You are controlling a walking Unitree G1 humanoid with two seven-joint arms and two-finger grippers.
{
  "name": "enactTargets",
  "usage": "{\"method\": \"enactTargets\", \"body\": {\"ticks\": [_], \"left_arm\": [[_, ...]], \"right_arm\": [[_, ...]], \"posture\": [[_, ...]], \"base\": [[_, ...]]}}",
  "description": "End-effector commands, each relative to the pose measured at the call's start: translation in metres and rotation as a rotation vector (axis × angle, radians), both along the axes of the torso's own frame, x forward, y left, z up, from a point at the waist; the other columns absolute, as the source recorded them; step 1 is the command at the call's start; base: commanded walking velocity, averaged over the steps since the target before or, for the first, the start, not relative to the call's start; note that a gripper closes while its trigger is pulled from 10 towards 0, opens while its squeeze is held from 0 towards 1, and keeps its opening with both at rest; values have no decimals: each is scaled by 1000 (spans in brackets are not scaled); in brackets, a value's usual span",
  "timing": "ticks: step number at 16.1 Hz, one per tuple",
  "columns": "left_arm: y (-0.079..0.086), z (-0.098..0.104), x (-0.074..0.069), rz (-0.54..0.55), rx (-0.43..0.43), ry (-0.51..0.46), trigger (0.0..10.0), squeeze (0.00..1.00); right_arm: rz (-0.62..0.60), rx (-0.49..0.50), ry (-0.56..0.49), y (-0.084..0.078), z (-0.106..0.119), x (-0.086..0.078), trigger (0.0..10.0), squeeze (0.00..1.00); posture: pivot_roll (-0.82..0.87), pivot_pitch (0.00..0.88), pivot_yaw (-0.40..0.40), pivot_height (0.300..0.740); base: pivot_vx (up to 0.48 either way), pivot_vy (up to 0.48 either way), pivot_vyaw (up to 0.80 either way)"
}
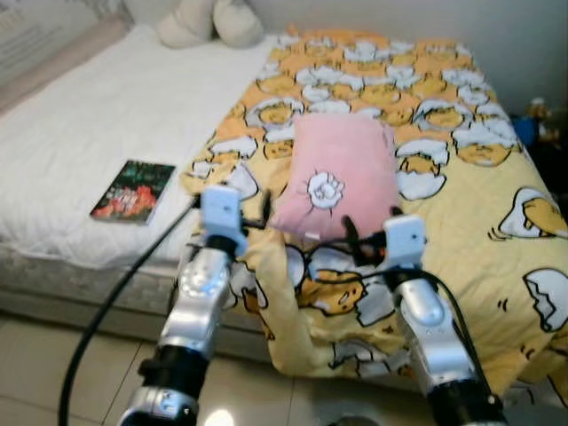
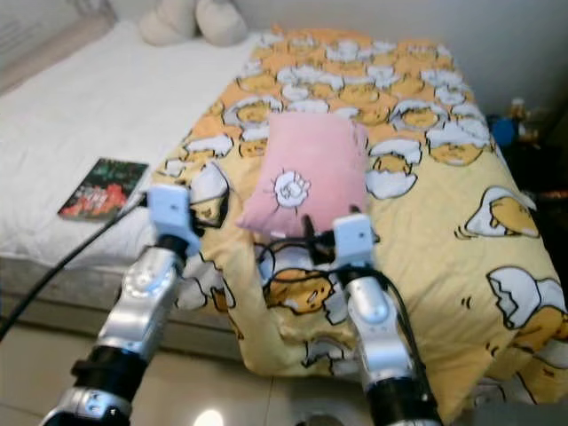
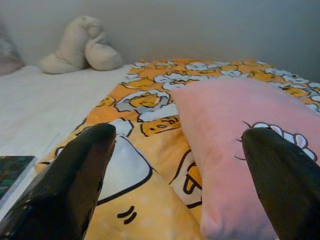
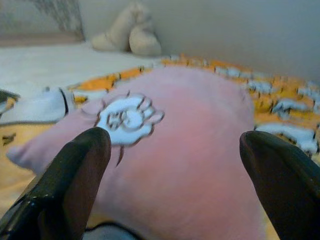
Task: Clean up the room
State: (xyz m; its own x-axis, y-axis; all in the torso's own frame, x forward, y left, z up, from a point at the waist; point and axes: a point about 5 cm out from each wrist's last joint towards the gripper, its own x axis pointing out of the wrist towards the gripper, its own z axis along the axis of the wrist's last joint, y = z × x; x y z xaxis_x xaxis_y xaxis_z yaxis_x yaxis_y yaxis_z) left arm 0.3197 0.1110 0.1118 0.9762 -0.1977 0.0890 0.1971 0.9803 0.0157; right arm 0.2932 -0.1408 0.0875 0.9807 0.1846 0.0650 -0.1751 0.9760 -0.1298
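A pink pillow (image 1: 339, 176) with a white fist drawing lies on a yellow egg-print blanket (image 1: 461, 204) spread over the right half of the bed. My left gripper (image 3: 180, 145) is open and hovers just off the pillow's near left corner, over the blanket. My right gripper (image 4: 175, 145) is open too, pointing at the pillow's near edge, with the pillow (image 4: 190, 150) between and beyond its fingers. Neither gripper holds anything. In the head view both grippers (image 1: 253, 220) (image 1: 366, 234) sit at the pillow's near edge.
A dark book (image 1: 133, 190) lies on the white sheet (image 1: 98, 115) at the left. A beige plush toy (image 1: 211, 21) rests at the bed's head by the wall. The blanket hangs over the bed's near edge. Tiled floor (image 1: 53, 373) lies below, and a black cable (image 1: 115, 302) trails from my left arm.
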Motion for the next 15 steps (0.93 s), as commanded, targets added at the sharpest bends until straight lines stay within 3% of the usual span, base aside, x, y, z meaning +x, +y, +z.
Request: {"method": "enactTargets", "body": {"ticks": [1,5,7,8,10,11,12,13,15], "left_arm": [[-14,5,3,-67,-17,-17,10000,0],[-16,0,8,-138,-23,20,10000,0],[-9,-3,10,-101,-23,35,10000,0],[-5,-4,10,-72,-23,39,10000,0],[20,-12,9,132,-95,83,10000,0],[27,-14,7,178,-126,101,10000,0],[41,-21,-3,248,-127,125,10000,0],[44,-20,-23,187,-29,77,10000,0],[43,-19,-39,144,9,54,10000,0]], "right_arm": [[-36,-11,-43,-10,8,2,10000,0],[-80,-18,-47,-14,9,4,10000,0],[-68,-13,-40,-9,7,2,10000,0],[-74,1,-37,-9,6,1,10000,0],[-181,173,14,-20,0,1,10000,0],[-206,210,25,-24,-2,0,10000,0],[-225,211,33,-30,-5,-3,10000,0],[-188,124,21,-33,-9,-14,10000,0],[-149,70,23,-32,-14,-26,10000,0]], "posture": [[-196,0,60,740],[-221,0,79,740],[-220,0,81,740],[-217,0,80,740],[-207,0,79,740],[-206,0,79,740],[-197,0,79,740],[-176,0,76,740],[-163,0,77,740]], "base": [[0,-465,0],[0,-454,0],[0,0,-331],[0,0,0],[0,0,0],[0,0,0],[0,0,0],[0,0,0],[0,0,0]]}}
